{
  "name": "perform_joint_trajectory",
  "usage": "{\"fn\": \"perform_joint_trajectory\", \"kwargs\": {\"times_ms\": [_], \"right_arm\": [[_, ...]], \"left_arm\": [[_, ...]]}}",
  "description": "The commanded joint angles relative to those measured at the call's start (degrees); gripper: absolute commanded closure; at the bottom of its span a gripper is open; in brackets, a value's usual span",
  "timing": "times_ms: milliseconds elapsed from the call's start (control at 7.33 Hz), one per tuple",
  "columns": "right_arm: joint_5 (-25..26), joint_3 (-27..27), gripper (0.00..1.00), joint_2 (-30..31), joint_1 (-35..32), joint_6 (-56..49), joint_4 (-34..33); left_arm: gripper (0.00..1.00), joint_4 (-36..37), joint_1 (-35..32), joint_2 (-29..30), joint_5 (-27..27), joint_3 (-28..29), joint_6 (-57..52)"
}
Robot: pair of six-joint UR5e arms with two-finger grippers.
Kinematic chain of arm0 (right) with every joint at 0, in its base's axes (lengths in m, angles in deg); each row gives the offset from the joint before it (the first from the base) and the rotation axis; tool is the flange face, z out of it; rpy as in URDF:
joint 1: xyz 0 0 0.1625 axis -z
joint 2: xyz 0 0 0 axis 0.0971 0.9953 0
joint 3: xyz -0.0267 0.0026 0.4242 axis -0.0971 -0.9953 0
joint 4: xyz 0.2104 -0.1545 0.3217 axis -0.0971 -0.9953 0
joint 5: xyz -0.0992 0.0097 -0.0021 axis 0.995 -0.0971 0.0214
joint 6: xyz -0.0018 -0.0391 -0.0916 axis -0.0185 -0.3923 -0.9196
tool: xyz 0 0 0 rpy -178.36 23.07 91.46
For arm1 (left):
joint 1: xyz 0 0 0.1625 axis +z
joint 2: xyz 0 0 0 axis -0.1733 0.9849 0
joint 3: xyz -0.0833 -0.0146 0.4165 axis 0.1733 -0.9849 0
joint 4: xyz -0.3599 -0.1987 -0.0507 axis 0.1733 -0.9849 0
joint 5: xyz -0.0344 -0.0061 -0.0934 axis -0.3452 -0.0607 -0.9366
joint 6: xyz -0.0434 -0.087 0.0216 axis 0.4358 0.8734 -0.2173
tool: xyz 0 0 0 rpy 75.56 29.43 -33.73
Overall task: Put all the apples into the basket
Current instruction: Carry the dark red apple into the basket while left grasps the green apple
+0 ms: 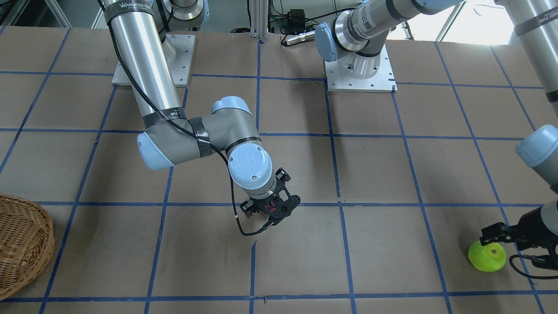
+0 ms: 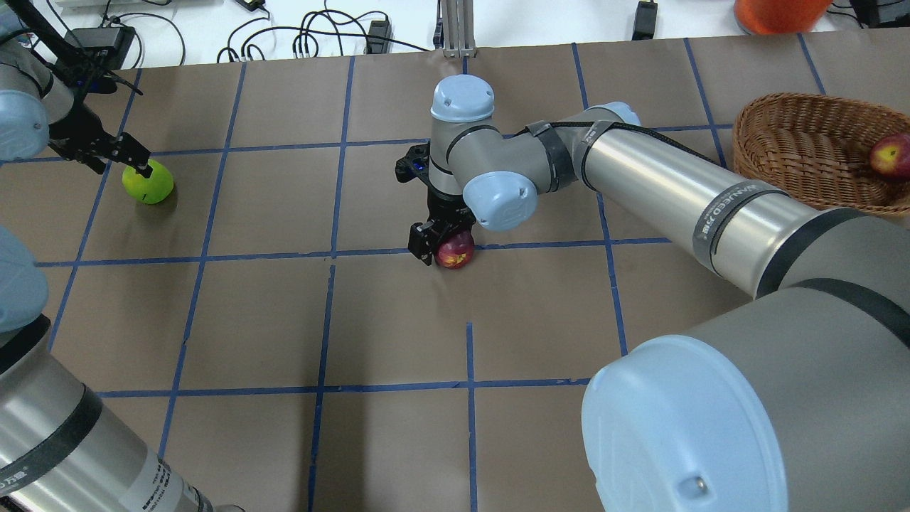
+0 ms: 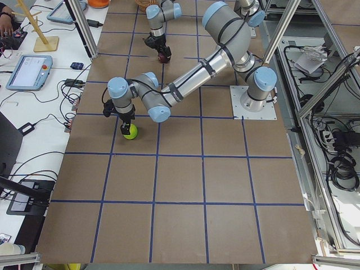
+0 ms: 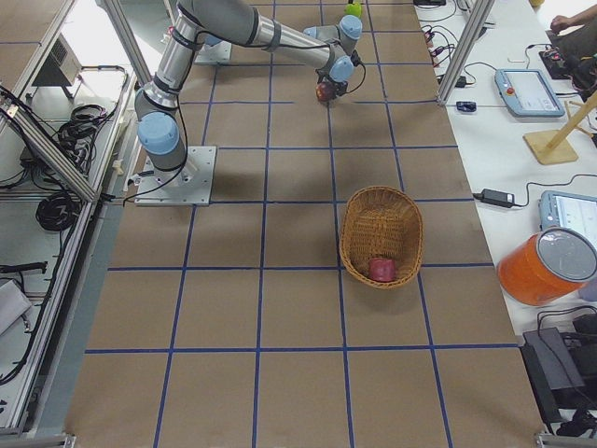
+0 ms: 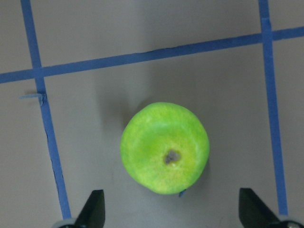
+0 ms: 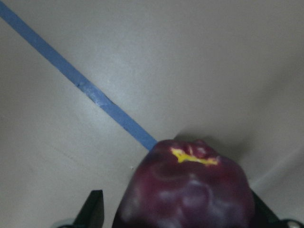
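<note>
The bright green apple (image 5: 165,147) lies on the table at the robot's far left (image 2: 148,183). My left gripper (image 5: 171,211) hangs just above it, open, with a finger on each side and not touching. The dark maroon apple (image 6: 190,190) sits on a blue tape line near the table's middle (image 2: 455,250). My right gripper (image 2: 442,245) is lowered over it, jaws open, the apple between the fingers. The red apple (image 2: 892,155) lies inside the wicker basket (image 2: 803,142) at the far right.
The brown table top (image 2: 284,320) carries a grid of blue tape lines. The right arm's long link (image 2: 661,185) stretches over the table between the basket and the maroon apple. Cables and an orange tub (image 2: 778,11) lie beyond the far edge.
</note>
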Motion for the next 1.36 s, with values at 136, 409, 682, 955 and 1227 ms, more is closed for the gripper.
{"fn": "perform_joint_trajectory", "kwargs": {"times_ms": [136, 409, 682, 955, 1227], "right_arm": [[1.4, 0.7, 0.86, 1.6, -0.8, 3.1, -0.6], [1.4, -1.4, 0.86, 7.0, 5.4, 3.1, 3.0], [5.2, -2.2, 0.95, 14.3, 18.8, 2.2, 6.7], [13.1, -2.8, 0.95, 16.1, 32.9, -0.2, 7.0], [15.9, -2.9, 1.00, 14.6, 46.1, -13.3, 6.0]], "left_arm": [[0.00, 0.5, -0.2, 3.7, -0.6, 0.9, 0.2], [0.00, 0.6, -0.3, 5.4, -0.5, 2.8, 0.0], [0.00, 0.6, -0.3, 5.6, -0.5, 2.9, -0.1], [0.55, 0.2, -0.4, 4.6, -0.6, 2.9, 0.0], [0.64, -6.4, -3.7, -0.6, 0.0, 2.9, 1.2]]}}
